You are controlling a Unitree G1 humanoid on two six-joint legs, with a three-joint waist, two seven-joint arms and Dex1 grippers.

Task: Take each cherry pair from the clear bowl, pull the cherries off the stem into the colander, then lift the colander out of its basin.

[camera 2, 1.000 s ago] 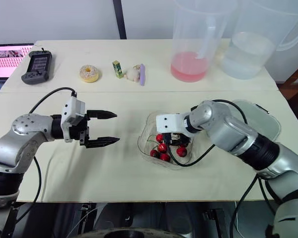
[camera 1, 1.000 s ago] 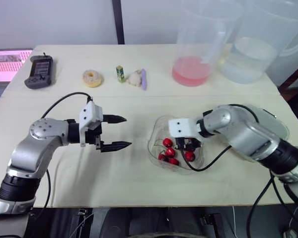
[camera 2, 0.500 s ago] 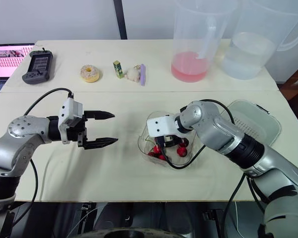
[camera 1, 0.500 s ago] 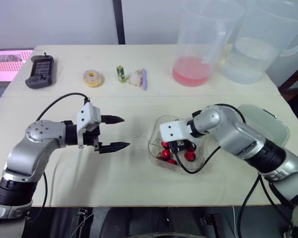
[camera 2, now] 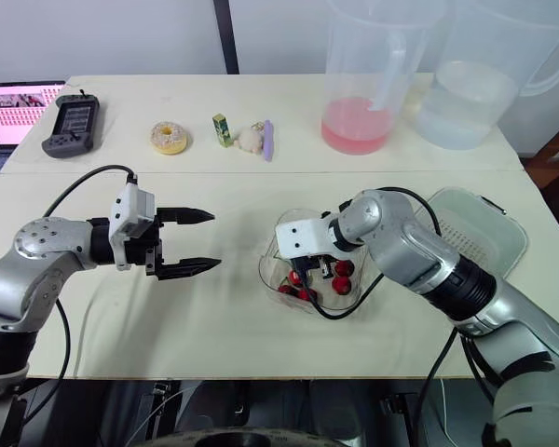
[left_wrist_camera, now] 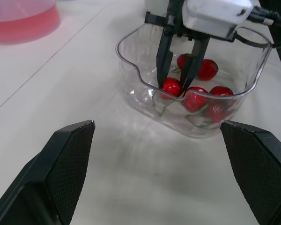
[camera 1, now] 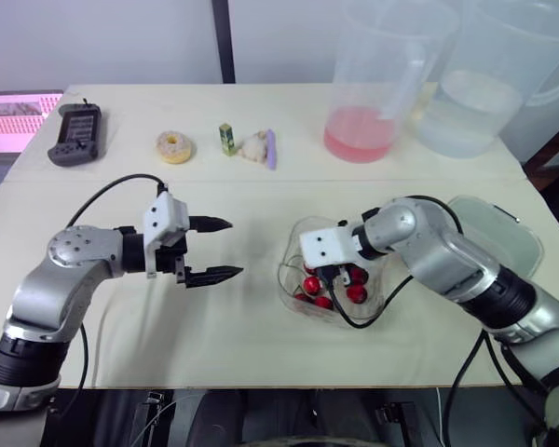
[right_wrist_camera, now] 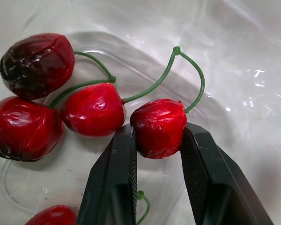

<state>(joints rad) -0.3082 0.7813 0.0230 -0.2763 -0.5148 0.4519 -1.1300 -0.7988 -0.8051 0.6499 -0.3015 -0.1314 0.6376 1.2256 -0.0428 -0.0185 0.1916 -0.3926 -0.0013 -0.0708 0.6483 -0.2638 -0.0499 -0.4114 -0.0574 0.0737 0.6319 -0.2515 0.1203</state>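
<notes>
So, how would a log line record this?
right gripper: shut on cherry in clear bowl | left gripper: open | colander: not lifted

The right gripper [right_wrist_camera: 158, 133] has slid leftward inside the clear bowl [left_wrist_camera: 131, 75] onto a cherry [right_wrist_camera: 158, 123].

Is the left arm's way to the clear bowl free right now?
Probably yes: only bare table lies between the open left gripper and the clear bowl, but the right gripper is inside it, shut on a cherry.
</notes>
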